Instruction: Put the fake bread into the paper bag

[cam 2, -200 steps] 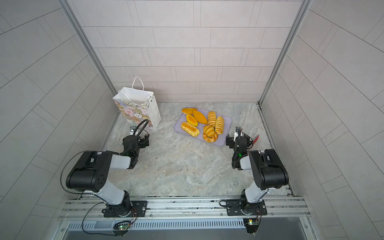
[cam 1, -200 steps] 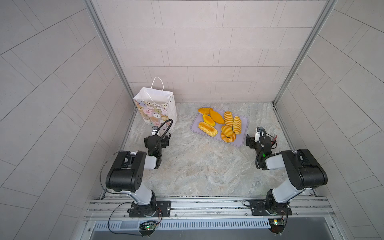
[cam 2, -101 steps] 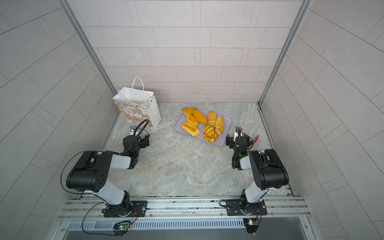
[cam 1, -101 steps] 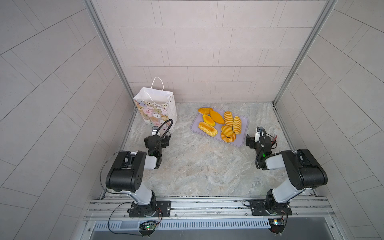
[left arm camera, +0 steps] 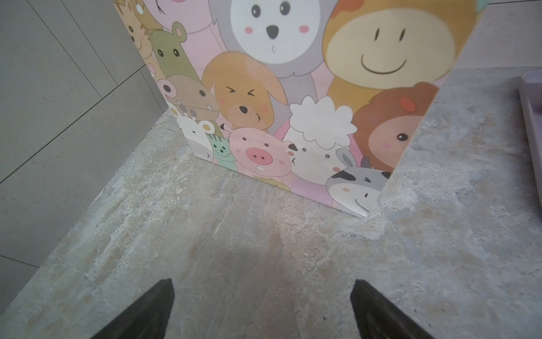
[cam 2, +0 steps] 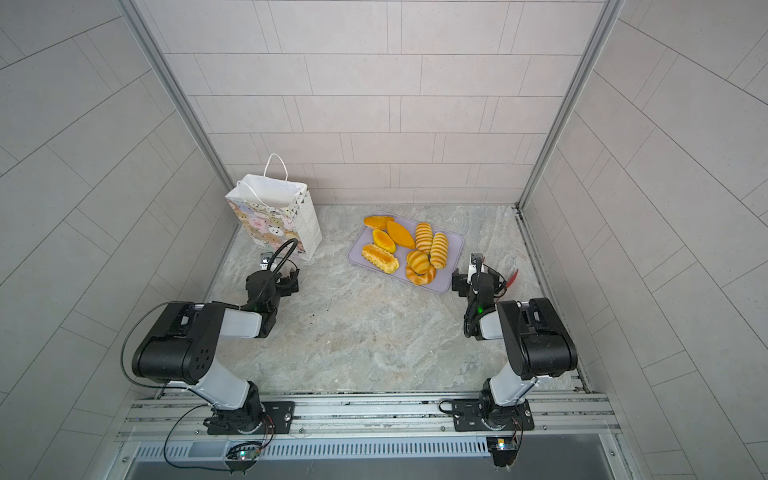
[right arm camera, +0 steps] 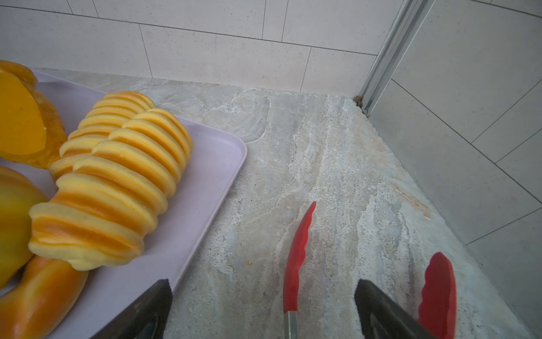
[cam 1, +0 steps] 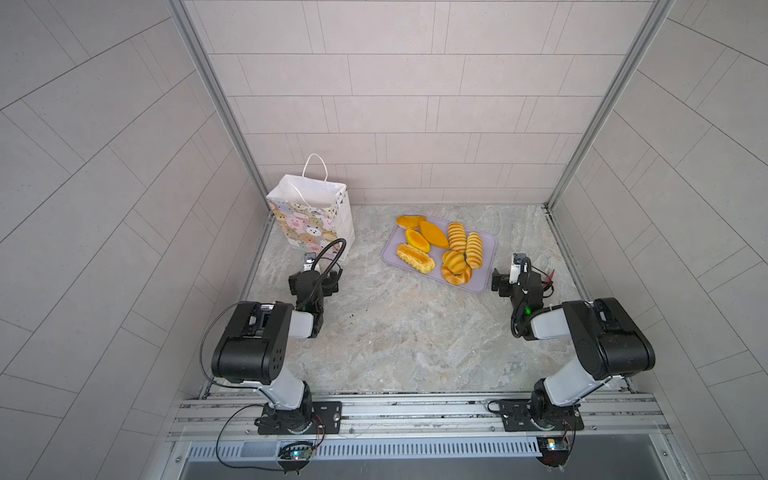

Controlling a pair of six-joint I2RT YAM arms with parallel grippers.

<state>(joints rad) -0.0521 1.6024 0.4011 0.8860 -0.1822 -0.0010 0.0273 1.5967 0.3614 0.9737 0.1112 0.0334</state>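
The paper bag (cam 1: 309, 216) (cam 2: 274, 220) stands upright and open-topped at the back left, cartoon animal faces toward me. My left gripper (cam 1: 316, 277) (left arm camera: 262, 286) sits low just in front of it, open and empty; the bag's front (left arm camera: 293, 102) fills the left wrist view. Several golden pieces of fake bread (cam 1: 440, 249) (cam 2: 409, 249) lie on a lilac tray (cam 1: 487, 248) (cam 2: 454, 248). My right gripper (cam 1: 515, 277) (right arm camera: 262, 286) rests open beside the tray's right end, striped rolls (right arm camera: 117, 176) close by.
Red-tipped tongs (right arm camera: 297, 258) (cam 1: 550, 275) lie on the stone table by the right wall; one arm runs between my right fingers, the other tip lies outside them. Tiled walls close in on three sides. The tray's rim (right arm camera: 231, 176) is beside one right finger.
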